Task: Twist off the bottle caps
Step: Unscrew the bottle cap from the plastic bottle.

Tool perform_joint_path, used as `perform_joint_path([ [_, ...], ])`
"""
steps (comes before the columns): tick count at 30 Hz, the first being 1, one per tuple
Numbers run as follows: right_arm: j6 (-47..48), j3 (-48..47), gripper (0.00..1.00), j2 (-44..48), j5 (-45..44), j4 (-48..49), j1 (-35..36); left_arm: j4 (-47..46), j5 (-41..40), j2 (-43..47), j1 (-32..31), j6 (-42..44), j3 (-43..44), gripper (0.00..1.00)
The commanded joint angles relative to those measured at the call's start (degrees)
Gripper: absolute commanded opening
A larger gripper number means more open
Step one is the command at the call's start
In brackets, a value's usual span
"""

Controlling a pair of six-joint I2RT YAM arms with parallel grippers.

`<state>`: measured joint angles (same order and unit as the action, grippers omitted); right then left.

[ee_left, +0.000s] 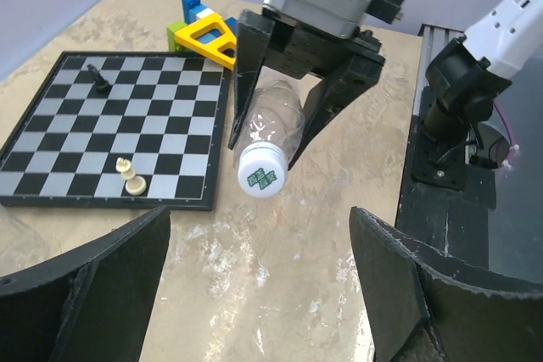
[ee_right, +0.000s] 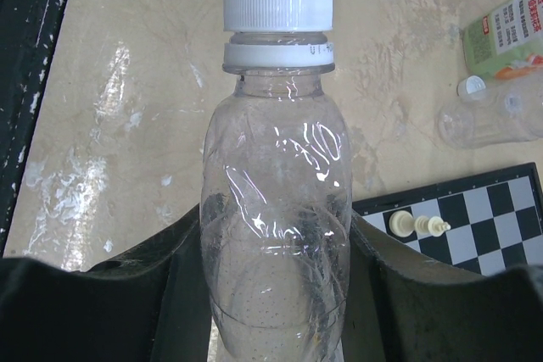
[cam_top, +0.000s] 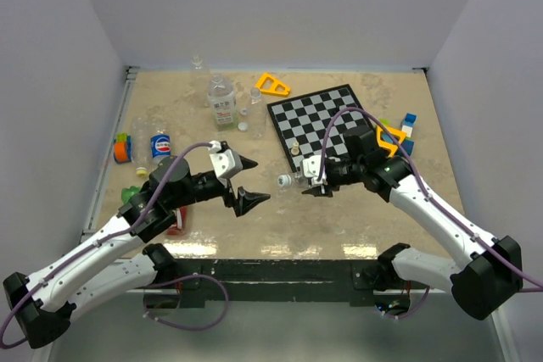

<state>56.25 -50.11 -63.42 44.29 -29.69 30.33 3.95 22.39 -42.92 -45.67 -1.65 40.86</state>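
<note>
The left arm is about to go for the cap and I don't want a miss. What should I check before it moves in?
1. Grip: right gripper shut on the clear bottle: ok.
2. White cap on the neck, pointing toward the left gripper: ok.
3. Left gripper open wider than the cap: ok.
4. Cap centred between the left fingers in the left wrist view: ok.
5. Left fingers touching the cap: not ok, there is a gap.
6. Cap already loosened: cannot tell.
</note>
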Motion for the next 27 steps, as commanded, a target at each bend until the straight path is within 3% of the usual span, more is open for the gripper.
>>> perform_joint_path([
  [1,0.9,0.1,0.17,0.1,0.6,0.5,-0.2,-7.0,6.7,0.8,-0.1,6.7,-1.7,0.89],
  [8,1.3,0.0,0.17,-0.5,0.9,0.2,-0.3,-13.4,12.4,-0.3,-0.3,14.9,-6.3,0.87],
  [27,1.4,0.1,0.17,-1.5,0.6,0.2,-0.3,-14.1,13.5,-7.8,-0.6,17.7,-4.4,0.79],
])
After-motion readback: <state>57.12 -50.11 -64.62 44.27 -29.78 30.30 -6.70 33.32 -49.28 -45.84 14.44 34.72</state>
